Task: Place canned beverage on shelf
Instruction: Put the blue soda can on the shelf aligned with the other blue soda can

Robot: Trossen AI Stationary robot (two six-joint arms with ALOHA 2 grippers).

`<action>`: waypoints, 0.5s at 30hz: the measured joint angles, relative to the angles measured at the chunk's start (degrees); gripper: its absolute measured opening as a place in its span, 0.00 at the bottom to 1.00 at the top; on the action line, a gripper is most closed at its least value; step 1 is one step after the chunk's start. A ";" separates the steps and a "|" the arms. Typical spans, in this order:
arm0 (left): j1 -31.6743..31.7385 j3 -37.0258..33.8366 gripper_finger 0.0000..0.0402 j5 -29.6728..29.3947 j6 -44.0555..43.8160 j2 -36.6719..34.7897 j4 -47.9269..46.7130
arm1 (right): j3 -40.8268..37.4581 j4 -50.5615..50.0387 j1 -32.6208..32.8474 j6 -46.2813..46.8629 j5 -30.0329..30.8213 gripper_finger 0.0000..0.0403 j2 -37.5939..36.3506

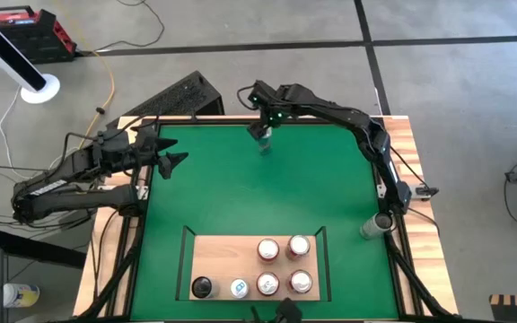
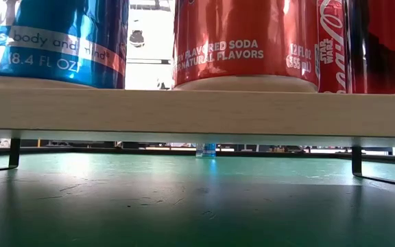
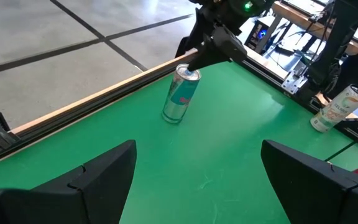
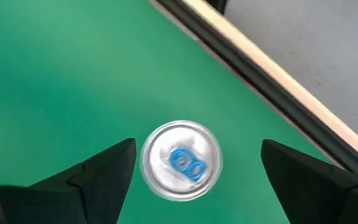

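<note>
The green-matted bench with pale wooden slat borders fills the overhead view. At its six o'clock edge sits the shelf, a flat pale-wood board edged by thin black rails; it carries six cans, with two red-and-white ones in the far row and a dark one, a blue-and-white one and two more red-and-white ones along the near row. The two dark arms come next: the left arm lies across the nine o'clock border with its left end effector spread wide and empty above the mat, well apart from any can. The right arm runs from the three o'clock border up to twelve o'clock, where the right end effector hangs directly over the slim silver-and-blue beverage can. Its fingers stand fully apart on either side of the can's silver top, gripping nothing; the can stands upright on the mat near the twelve o'clock edge, well apart from the shelf. A pale can rests on the mat just inside the three o'clock border by the right arm's base. From bench height, the silver-and-blue can shows small beneath the shelf board.
</note>
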 joint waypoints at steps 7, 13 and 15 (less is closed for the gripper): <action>0.00 0.00 0.82 0.04 0.00 0.00 0.00 | 0.00 0.01 0.78 3.00 1.18 0.92 0.03; 0.00 0.00 0.82 0.46 0.02 -0.02 0.00 | -0.13 -0.68 2.17 5.48 1.32 0.92 3.35; 0.00 0.00 0.82 0.72 0.02 -0.02 0.00 | -0.07 -0.30 2.56 5.84 1.34 0.92 4.45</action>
